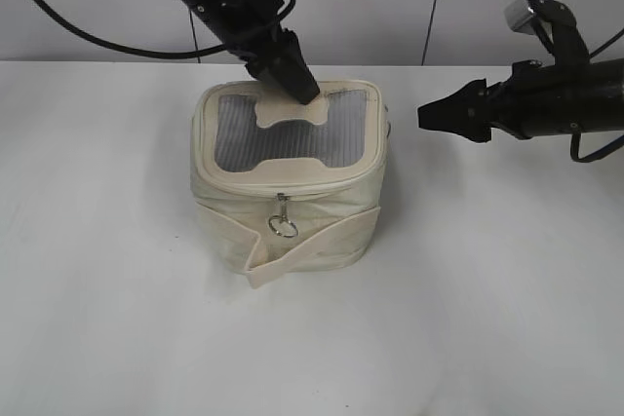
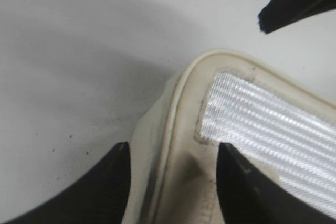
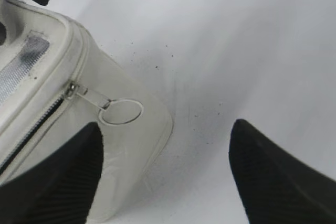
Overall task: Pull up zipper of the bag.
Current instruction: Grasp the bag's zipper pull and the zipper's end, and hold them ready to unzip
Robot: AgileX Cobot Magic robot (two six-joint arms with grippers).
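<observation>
The cream-white bag (image 1: 292, 197) stands mid-table, its grey mesh top (image 1: 244, 133) with the H-shaped patch facing up. One silver zipper pull with a ring (image 1: 283, 221) hangs at the front of the zip track. My left gripper (image 1: 297, 85) is open and rests at the back rim of the top. In the left wrist view its jaws (image 2: 173, 153) straddle the bag's rim (image 2: 181, 103) beside the mesh. My right gripper (image 1: 429, 116) is open and empty, hovering right of the bag, apart from it. The right wrist view shows its jaws (image 3: 167, 129) near a second ring pull (image 3: 119, 112) on the bag's corner (image 3: 142, 140).
The bag sits on a white tabletop (image 1: 487, 289) with a pale wall behind it. A cream strap (image 1: 312, 245) crosses the bag's front side. Black cables trail from the left arm at the top left (image 1: 88, 31).
</observation>
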